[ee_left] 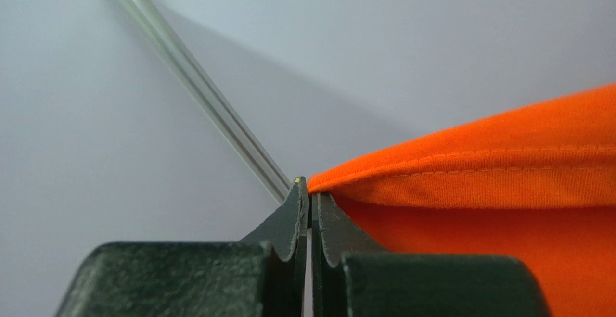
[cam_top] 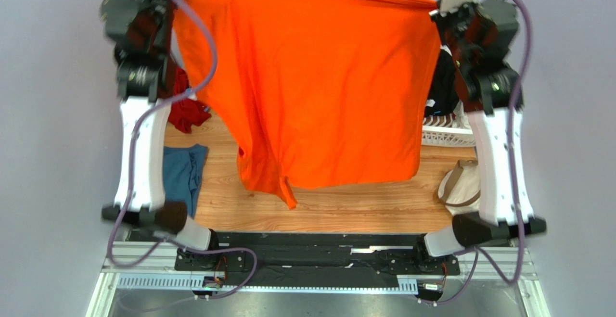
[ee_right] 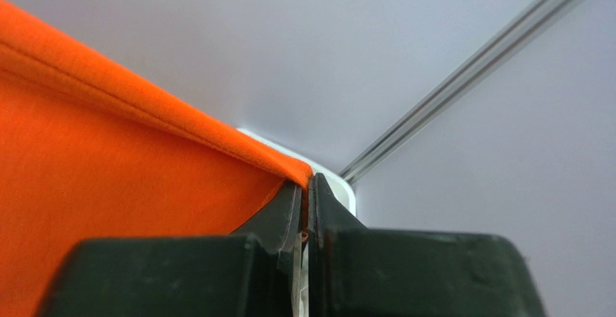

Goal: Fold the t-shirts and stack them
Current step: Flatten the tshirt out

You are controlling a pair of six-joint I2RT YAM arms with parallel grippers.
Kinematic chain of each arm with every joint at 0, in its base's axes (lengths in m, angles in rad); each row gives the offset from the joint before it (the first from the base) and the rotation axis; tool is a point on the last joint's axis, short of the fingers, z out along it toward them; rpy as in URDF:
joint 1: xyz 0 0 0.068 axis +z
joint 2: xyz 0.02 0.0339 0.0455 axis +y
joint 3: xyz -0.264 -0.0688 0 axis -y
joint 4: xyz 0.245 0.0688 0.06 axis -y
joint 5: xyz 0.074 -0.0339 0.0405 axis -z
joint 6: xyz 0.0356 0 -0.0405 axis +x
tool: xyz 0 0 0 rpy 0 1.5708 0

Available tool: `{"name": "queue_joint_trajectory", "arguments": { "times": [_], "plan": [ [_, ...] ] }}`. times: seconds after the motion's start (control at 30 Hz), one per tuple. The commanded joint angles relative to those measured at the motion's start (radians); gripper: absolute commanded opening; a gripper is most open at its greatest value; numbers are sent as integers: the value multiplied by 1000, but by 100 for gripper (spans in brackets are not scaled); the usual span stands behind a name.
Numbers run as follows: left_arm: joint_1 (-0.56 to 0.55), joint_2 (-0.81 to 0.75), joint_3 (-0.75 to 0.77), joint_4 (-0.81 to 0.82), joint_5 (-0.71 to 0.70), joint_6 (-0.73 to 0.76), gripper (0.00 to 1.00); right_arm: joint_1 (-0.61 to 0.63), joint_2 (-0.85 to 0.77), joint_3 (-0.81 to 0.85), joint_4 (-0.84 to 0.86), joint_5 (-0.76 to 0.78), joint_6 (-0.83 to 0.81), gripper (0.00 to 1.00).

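Orange t-shirt point(cam_top: 325, 86) hangs spread, hem taut; left hand point(ee_left: 309, 193), right hand point(ee_right: 306, 186) each pinch one hem corner.

Wooden counter point(cam_top: 347, 205) has a white basket point(cam_top: 448, 133) on it. A beige cloth item point(cam_top: 459, 187) lies just nearer than the basket, and a blue t-shirt point(cam_top: 181, 173) and a red cloth point(cam_top: 186, 111) lie well across from it.

Overhead camera looks down from behind; wrist cameras sit close behind left gripper point(ee_left: 311, 196) and right gripper point(ee_right: 307, 186); all share orange t-shirt point(cam_top: 318, 79).
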Motion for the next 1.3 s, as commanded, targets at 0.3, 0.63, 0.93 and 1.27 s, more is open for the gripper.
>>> {"name": "queue_joint_trajectory", "arguments": {
  "times": [0.3, 0.63, 0.93, 1.27],
  "plan": [
    [80, 418, 400, 99, -163, 22, 0, -44, 419, 468, -17, 157, -71, 0],
    [114, 124, 83, 134, -140, -27, 0, -41, 234, 308, -14, 134, -25, 0],
    [90, -211, -624, 75, 77, -53, 0, -23, -90, -514, 114, 33, 14, 0],
    [-67, -398, -948, -439, 290, 183, 0, -11, -205, -863, -38, -56, -32, 0]
  ]
}}
